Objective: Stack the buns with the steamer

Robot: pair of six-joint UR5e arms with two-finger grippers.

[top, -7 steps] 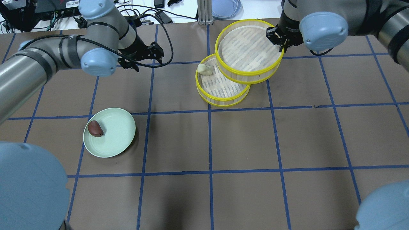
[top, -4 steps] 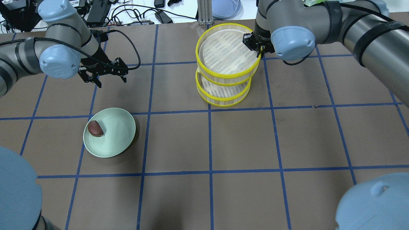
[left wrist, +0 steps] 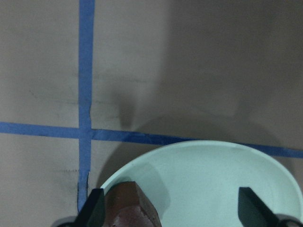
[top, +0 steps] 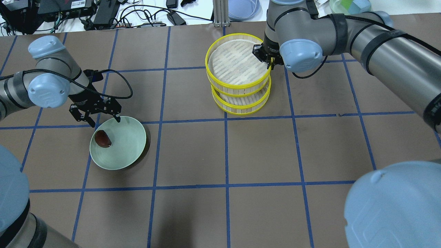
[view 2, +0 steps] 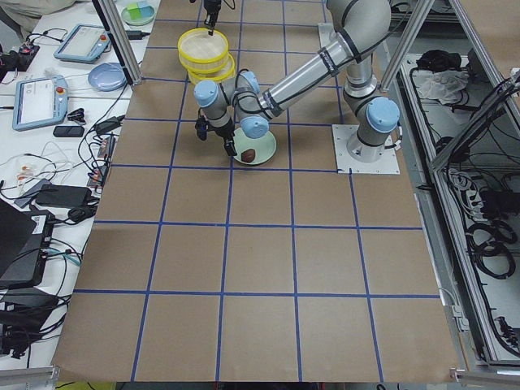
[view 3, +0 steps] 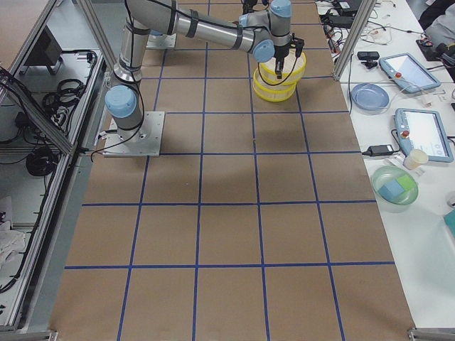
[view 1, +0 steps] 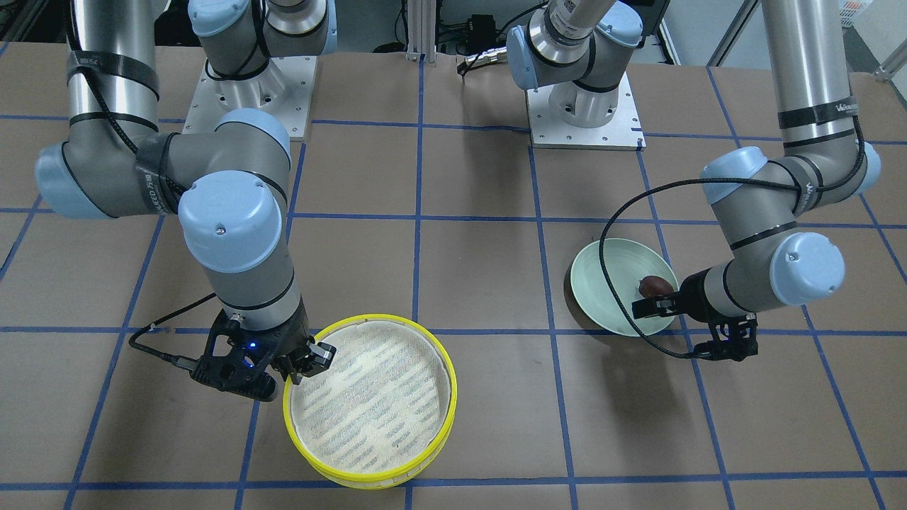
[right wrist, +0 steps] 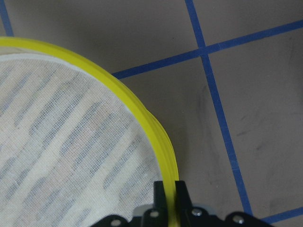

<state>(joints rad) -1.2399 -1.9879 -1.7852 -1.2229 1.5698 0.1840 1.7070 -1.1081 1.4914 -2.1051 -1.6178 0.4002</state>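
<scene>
Surface: table [top: 262, 151] covered in brown sheet, marked into squares by a blue tape grid [top: 226, 151]. Two grey base plates [view 1: 244, 92] are bolted on the robot side of the plate.

Plate [top: 127, 144]: pale green, sits flat on the sheet, its far rim at a tape line. The brown bun [top: 102, 138] lies inside it, by the rim on the robot's left.

Left gripper [top: 105, 122]: hangs over the plate's far-left rim with its jaws spread wide, holding nothing. In the wrist view the fingers [left wrist: 94, 208] straddle the plate's edge, one close beside the bun; contact cannot be judged.

Steamer: beyond the plate, well apart from it toward the robot's right. The lower tier [top: 241, 101] stands on the sheet and the upper tier [top: 237, 65] is over it, shifted slightly away from the robot. Whether it is fully seated cannot be told.

Right gripper [top: 269, 63]: pinched narrow on the upper tier's yellow rim, one finger inside, one outside, on the side away from the plate.

Room, farthest from the plate: a white bench [top: 200, 10] past the table's edge carries black cables [top: 137, 13] and a blue dish [top: 243, 8], and an aluminium post [top: 218, 13] stands at the edge.
</scene>
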